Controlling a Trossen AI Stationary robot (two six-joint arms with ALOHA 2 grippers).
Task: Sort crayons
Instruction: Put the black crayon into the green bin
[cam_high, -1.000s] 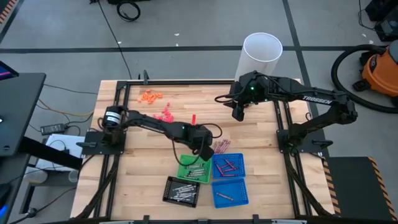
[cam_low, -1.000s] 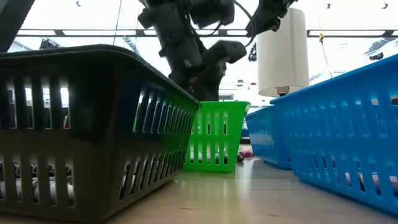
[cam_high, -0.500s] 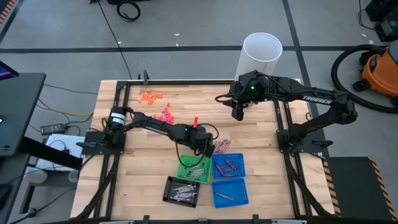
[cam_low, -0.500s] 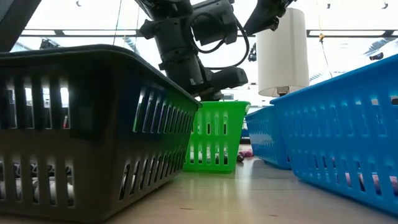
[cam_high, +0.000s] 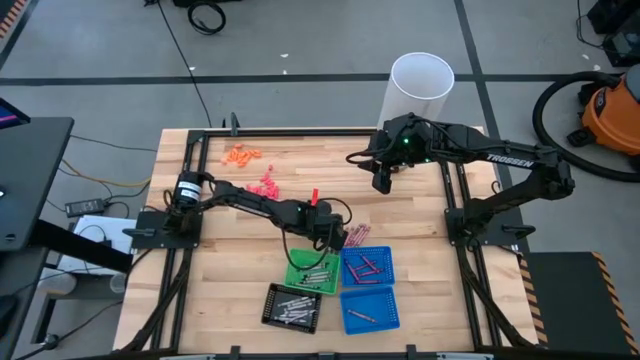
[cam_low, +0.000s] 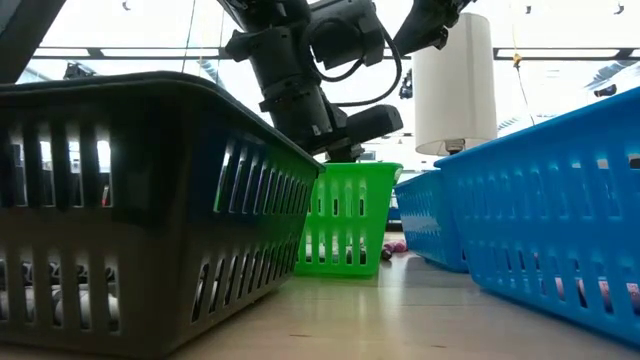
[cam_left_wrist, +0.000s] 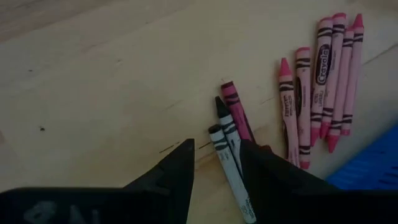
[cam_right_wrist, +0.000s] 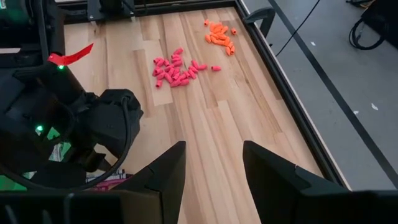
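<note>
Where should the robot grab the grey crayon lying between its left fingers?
Probably the middle of the grey crayon, coming straight down from above. It lies flat on the table, and the open left gripper has a finger on each long side. A maroon crayon lies close alongside, so little room is spare.

We are reaching our left arm from the left edge of the high view toward the frame's centre, with the left gripper (cam_high: 333, 238) pointing down just below the middle; its fingers (cam_left_wrist: 181, 169) are standing parted in the left wrist view. We are holding our right arm folded across the upper right of the high view, the right gripper (cam_high: 383, 181) hanging there with fingers (cam_right_wrist: 166, 167) spread apart.
</note>
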